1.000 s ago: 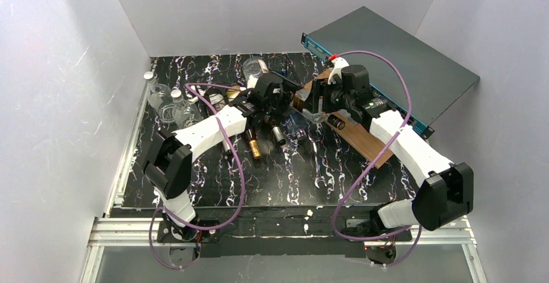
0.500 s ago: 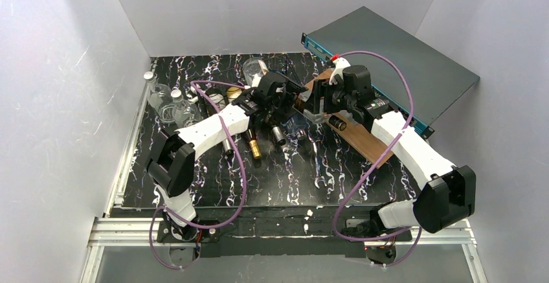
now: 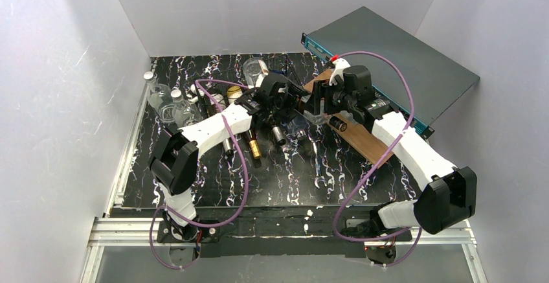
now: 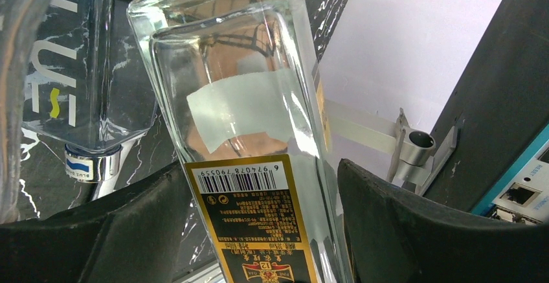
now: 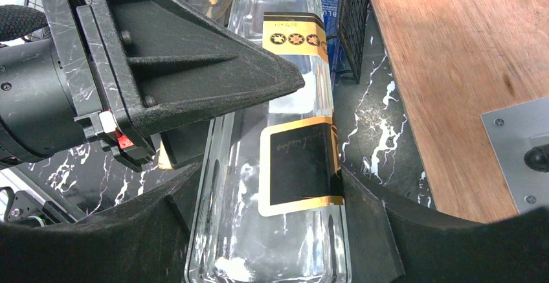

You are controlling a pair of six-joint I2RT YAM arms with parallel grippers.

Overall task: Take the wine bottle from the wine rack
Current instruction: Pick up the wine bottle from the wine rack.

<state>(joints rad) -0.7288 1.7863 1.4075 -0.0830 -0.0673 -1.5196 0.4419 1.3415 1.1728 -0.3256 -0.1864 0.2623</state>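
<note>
A clear square wine bottle (image 3: 298, 105) with black and gold labels lies between both grippers at the table's middle back. Only a corner of the black wire wine rack (image 3: 288, 69) shows, just behind the grippers. In the right wrist view my right gripper (image 5: 272, 231) is shut on the bottle (image 5: 285, 166), one finger pressed on each side, and the rack's wire grid (image 5: 353, 24) stands beyond it. My left gripper (image 4: 262, 231) straddles the same bottle (image 4: 252, 101) at its barcode label, both fingers against the glass. Its finger (image 5: 194, 82) crosses the right wrist view.
A few dark bottles (image 3: 254, 148) (image 3: 280, 135) lie on the marbled table in front of the grippers. Clear bottles (image 3: 165, 98) stand at the left. A wooden board (image 3: 353, 137) and a grey box with a teal edge (image 3: 395, 56) are on the right. A white-lettered clear bottle (image 4: 78, 101) lies beside the held one.
My left gripper has shifted slightly to the right and back, and its jaws have narrowed onto the bottle. The right arm has stayed almost still.
</note>
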